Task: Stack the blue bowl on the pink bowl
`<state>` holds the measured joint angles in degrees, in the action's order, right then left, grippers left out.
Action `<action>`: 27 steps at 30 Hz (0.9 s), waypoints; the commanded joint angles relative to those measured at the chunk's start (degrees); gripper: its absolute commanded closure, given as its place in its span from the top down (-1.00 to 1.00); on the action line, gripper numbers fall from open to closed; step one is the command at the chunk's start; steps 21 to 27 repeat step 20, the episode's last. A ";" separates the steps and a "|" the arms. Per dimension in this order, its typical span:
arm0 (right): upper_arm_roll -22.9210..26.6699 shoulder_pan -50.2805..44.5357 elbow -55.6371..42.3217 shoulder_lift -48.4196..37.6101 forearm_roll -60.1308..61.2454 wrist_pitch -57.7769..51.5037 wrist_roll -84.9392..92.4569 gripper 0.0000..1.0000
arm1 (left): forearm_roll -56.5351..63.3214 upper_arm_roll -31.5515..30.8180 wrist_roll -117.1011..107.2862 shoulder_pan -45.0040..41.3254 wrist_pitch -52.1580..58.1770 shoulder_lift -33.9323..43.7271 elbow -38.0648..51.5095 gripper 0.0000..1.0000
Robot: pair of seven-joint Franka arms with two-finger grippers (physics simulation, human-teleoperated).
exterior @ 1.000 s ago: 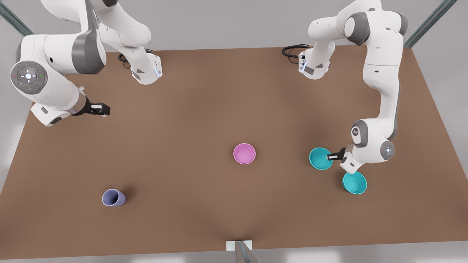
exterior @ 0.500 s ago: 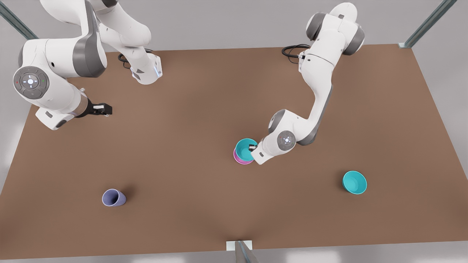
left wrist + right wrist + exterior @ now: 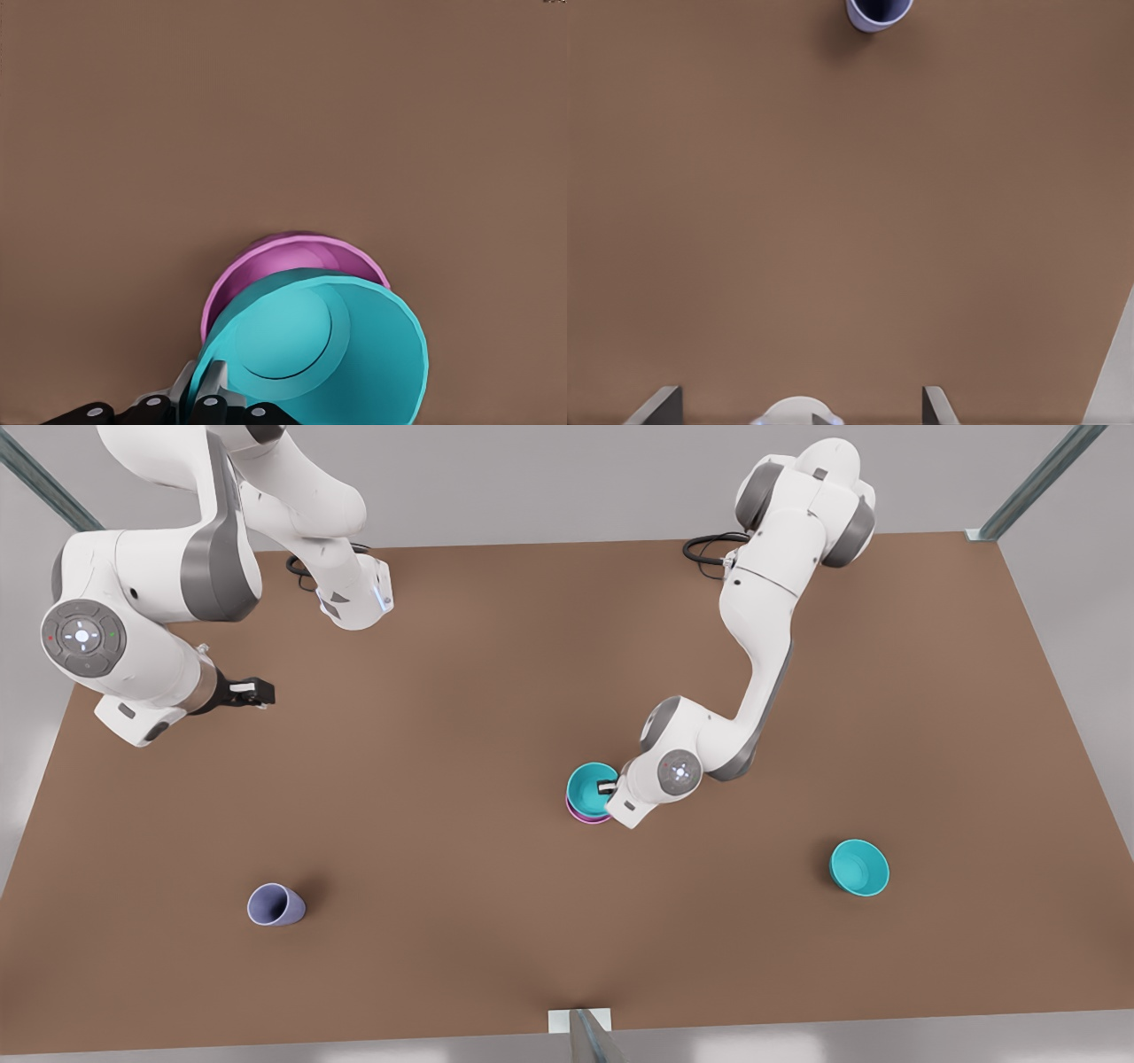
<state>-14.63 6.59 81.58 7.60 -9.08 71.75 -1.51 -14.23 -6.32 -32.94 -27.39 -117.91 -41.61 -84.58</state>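
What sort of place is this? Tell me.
Likely a simulated tabletop manipulation workspace: a bare brown table with two white arms mounted on it, metal frame struts at the corners, and only plastic bowls and a lavender cup as props.

Brown matte table (image 3: 496, 655), wide and plain, spreading across nearly the whole front view and narrowing toward the far edge. Beyond it a pale grey wall or floor, featureless. Slanted grey-green metal struts at both upper corners: one on the front view's left (image 3: 40, 480), one on the front view's right (image 3: 1032, 480), the latter meeting the table corner at a small bracket. Another strut on a light square plate (image 3: 580, 1020) at the middle of the near edge. Soft, even light from above, with faint shadows darkening the tabletop and pale bright patches along the near grey border.
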 commanded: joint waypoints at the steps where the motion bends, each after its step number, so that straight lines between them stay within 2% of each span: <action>1: -0.04 0.00 0.07 -0.04 0.03 0.06 1.51 1.00 | -0.18 -0.01 -9.52 0.06 -0.04 0.04 0.03 -0.56; 3: -0.04 0.09 0.33 -0.04 0.03 0.32 1.60 1.00 | -0.01 -0.01 -9.43 0.23 -0.04 -0.05 0.03 1.00; 5: 0.04 0.09 0.33 -0.13 0.12 0.24 1.51 1.00 | -0.01 -0.01 -9.34 0.76 0.23 0.21 0.03 1.00; 6: 0.05 0.09 0.33 -0.13 0.12 0.24 1.51 1.00 | -0.01 -0.01 -9.25 1.46 3.82 0.74 0.20 1.00; 8: 0.05 0.09 0.33 -0.13 0.12 0.24 1.60 1.00 | 4.38 0.52 -9.34 5.59 25.61 10.31 1.87 1.00; 10: 0.13 0.17 0.07 -0.13 1.78 1.03 1.69 1.00 | 8.08 0.61 -9.34 9.90 44.42 12.17 13.37 1.00; 11: 0.13 0.26 -0.11 -0.39 1.79 1.29 1.69 1.00 | 8.95 0.52 -9.17 12.62 48.21 12.34 17.86 1.00; 13: 0.05 0.26 -0.11 -0.65 2.05 1.73 1.69 1.00 | 14.75 0.61 9.10 16.58 49.88 16.91 19.10 1.00; 15: 0.05 0.26 -0.19 -0.65 2.05 1.90 1.69 1.00 | 16.16 0.87 36.54 22.12 47.16 25.87 11.89 1.00; 27: 0.05 0.26 -0.11 -0.65 2.23 2.08 1.69 1.00 | 16.16 0.87 35.31 21.85 48.30 26.58 12.59 1.00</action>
